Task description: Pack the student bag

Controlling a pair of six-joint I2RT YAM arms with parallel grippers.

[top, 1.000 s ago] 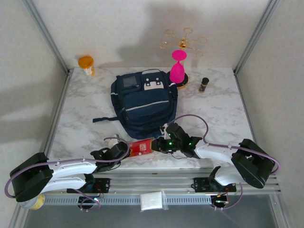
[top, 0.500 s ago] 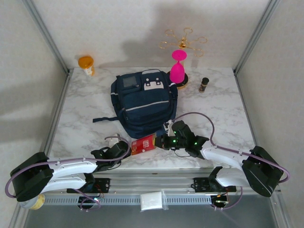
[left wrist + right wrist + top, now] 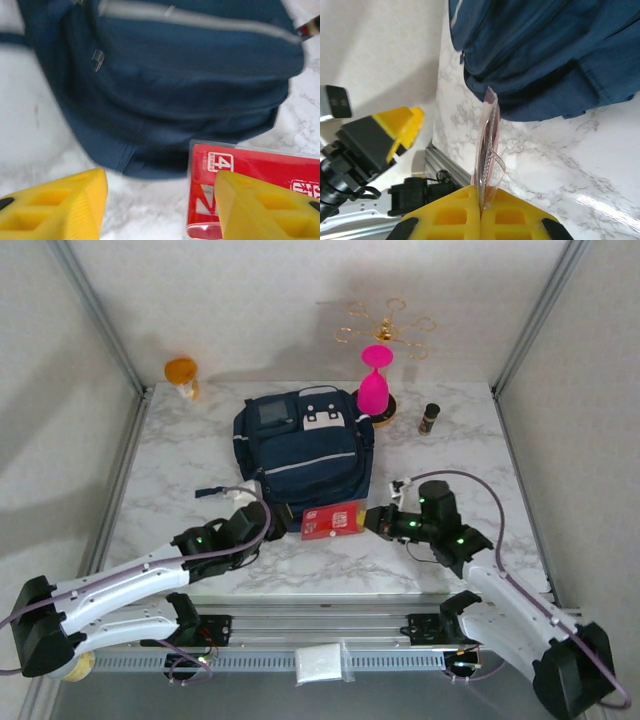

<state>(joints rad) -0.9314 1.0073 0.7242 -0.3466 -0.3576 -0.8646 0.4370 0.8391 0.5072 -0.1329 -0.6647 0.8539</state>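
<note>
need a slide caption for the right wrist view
The right pincer grips a red packet edge-on in front of the student bag.

Left end effector (image 3: 260, 515) opened; right end effector (image 3: 372, 521) carried red packet (image 3: 332, 522) toward student bag (image 3: 300, 445).

You're looking at a robotics lab test cell: a marble-pattern table (image 3: 460, 470) boxed in by plain white panels (image 3: 270, 300) on aluminium frame posts (image 3: 95, 310), with the left arm (image 3: 120, 585) and right arm (image 3: 515, 612) bolted to a slotted aluminium rail (image 3: 330, 625) at the near edge. Staged props, an orange pill bottle (image 3: 182, 373) and pink goblet (image 3: 374, 390), stand behind.
</note>
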